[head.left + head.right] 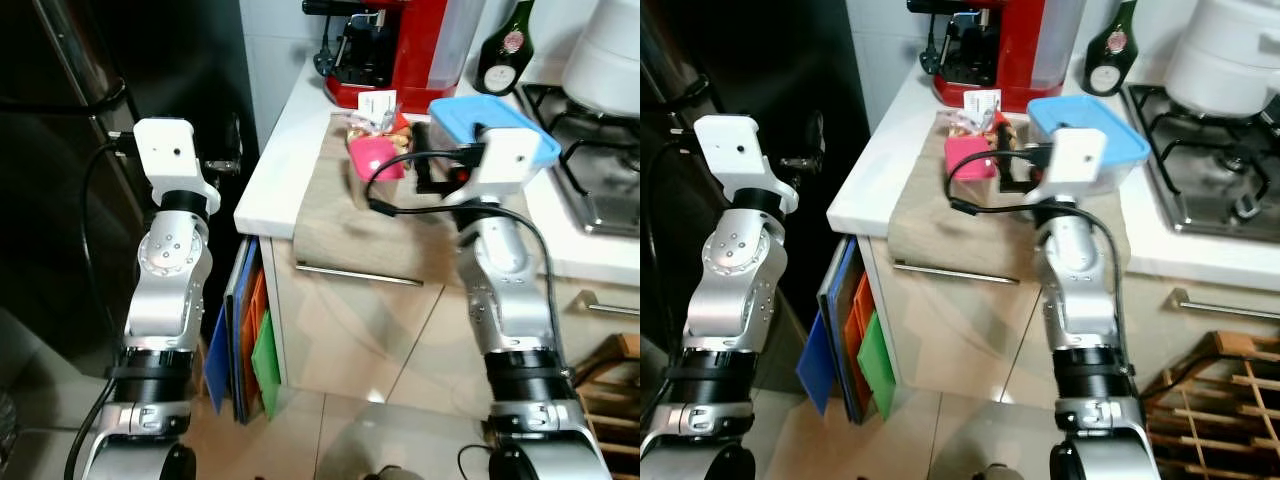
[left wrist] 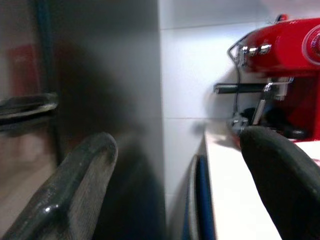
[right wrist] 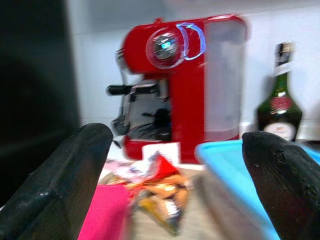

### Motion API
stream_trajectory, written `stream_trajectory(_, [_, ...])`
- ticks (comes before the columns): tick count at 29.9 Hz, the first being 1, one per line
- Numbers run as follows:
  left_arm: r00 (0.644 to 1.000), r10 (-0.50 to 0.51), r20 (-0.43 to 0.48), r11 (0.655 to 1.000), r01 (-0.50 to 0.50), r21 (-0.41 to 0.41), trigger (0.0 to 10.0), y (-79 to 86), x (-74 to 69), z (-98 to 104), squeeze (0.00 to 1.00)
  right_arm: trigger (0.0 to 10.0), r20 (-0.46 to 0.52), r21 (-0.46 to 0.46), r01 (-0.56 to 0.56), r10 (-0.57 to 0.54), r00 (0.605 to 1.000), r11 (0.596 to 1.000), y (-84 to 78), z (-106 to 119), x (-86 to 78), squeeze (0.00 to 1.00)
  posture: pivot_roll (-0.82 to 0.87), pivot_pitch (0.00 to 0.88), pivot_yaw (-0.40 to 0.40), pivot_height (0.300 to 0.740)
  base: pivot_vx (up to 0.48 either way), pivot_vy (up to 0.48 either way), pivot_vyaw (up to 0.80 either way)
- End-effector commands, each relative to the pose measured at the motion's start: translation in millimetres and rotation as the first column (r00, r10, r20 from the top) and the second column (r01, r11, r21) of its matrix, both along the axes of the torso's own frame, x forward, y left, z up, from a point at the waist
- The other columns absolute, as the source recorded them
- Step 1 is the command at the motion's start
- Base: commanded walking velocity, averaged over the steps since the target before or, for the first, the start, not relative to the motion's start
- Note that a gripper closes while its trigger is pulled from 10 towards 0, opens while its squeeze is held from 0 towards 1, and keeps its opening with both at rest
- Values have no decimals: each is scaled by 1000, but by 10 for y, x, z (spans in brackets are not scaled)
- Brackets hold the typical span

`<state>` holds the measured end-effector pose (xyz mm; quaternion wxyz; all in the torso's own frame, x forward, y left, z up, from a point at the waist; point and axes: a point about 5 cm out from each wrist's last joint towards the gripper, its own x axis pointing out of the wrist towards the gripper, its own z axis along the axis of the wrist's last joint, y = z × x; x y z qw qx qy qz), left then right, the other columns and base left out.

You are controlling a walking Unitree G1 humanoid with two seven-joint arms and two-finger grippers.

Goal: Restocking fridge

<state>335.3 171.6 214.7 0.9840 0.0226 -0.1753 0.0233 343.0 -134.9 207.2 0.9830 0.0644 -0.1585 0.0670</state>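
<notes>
Plainly the right gripper [image 3: 170, 165], jaws spread and empty, is nearer: snack packets [image 3: 160, 187] dead ahead, blue-lidded container [image 1: 490, 125] at 2 o'clock; left gripper [image 2: 180, 185] likewise spread.

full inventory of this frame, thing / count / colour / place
Fridge: 1, black, left of the counter, door shut.
Counter: 1, white, ahead of the robot.
Cloth: 1, beige, draped over the counter edge.
Coffee machine: 1, red, back of the counter.
Bottle: 1, dark green, right of the coffee machine.
Tub: 1, blue lid, on the cloth.
Pink box: 1, on the cloth, left of the tub.
Snack packets: a few, orange and red, behind the pink box.
Hob: 1, steel, far right.
Pot: 1, white, on the hob.
Boards: several, blue, orange, green, between fridge and cabinet.
Left claw: open, beside the fridge.
Right claw: open, over the cloth.
</notes>
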Motion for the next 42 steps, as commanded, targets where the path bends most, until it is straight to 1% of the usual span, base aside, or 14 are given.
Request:
stream_trajectory(1, [1000, -4, 19, 1000, 4, -3, 10000, 21, -22, 48, 0, 10000, 3, 8, -64, 64, 998, 998, 113, 84, 1, 0, -33, 0, 36, 740, 0, 0, 0])
stream_trajectory(6, [1000, -12, 12, 1000, 13, -4, 10000, 14, -46, 25, 0, 10000, -52, 38, -109, 111, 992, 993, 176, 115, 30, 0, -29, 0, 36, 740, 0, 0, 0])
stream_trajectory(14, [1000, -12, -9, 1000, 12, -15, 10000, 28, -41, -1, 0, 10000, -159, 28, -46, 50, 986, 999, 100, 41, 121, 0, -26, 5, 34, 740, 0, 0, 0])
stream_trajectory(15, [1000, -22, -10, 1000, 22, -16, 10000, 21, -42, -3, 0, 10000, -180, 19, -49, 51, 982, 999, 106, 22, 138, 0, -27, 9, 35, 740, 0, 0, 0])
stream_trajectory(18, [990, -140, -2, 990, 140, -16, 10000, -22, -56, 0, 0, 10000, -212, 17, -70, 72, 975, 997, 140, -3, 170, 0, -26, 11, 35, 740, 0, 0, 0])
stream_trajectory(20, [987, -160, -6, 987, 160, -3, 10000, -9, -65, -4, 0, 10000, -220, 15, -78, 79, 972, 997, 151, -7, 178, 0, -26, 11, 35, 740, 0, 0, 0])
stream_trajectory(21, [967, -253, -30, 966, 254, 45, 10000, -27, -120, -35, 0, 10000, -235, 14, -89, 90, 968, 996, 174, -9, 190, 0, -25, 12, 34, 740, 0, 0, 0])
stream_trajectory(23, [940, -338, -46, 937, 340, 75, 10000, -67, -197, -61, 0, 10000, -243, 12, -96, 96, 965, 995, 195, -6, 192, 0, -14, 18, 31, 740, 0, 0, 0])
stream_trajectory(24, [940, -338, -46, 937, 340, 75, 10000, -67, -197, -61, 0, 10000, -243, 12, -96, 96, 965, 995, 195, -6, 192, 0, -14, 18, 31, 740, 0, 0, 0])
stream_trajectory(26, [897, -439, -55, 894, 442, 71, 10000, -135, -350, -67, 0, 10000, -241, 0, -109, 105, 965, 994, 253, 44, 164, 0, -9, 20, 30, 740, 0, 0, 0])
stream_trajectory(29, [860, -507, -58, 858, 510, 60, 10000, -206, -429, -59, 0, 10000, -236, 1, -114, 111, 965, 993, 276, 80, 145, 0, -3, 24, 26, 740, 0, 0, 0])
stream_trajectory(30, [860, -507, -58, 858, 510, 60, 10000, -206, -429, -59, 0, 10000, -236, 1, -114, 111, 965, 993, 276, 80, 145, 0, -3, 24, 26, 740, 0, 0, 0])
stream_trajectory(34, [819, -571, -60, 817, 574, 58, 10000, -275, -496, -43, 0, 10000, -229, 4, -126, 123, 966, 992, 324, 150, 113, 0, 0, 26, 22, 740, 0, 0, 0])
stream_trajectory(42, [814, -577, -72, 814, 580, 41, 10000, -278, -503, -54, 0, 10000, -252, -26, -117, 107, 962, 993, 356, 194, 89, 0, -8, 22, 20, 740, 0, 0, 0])
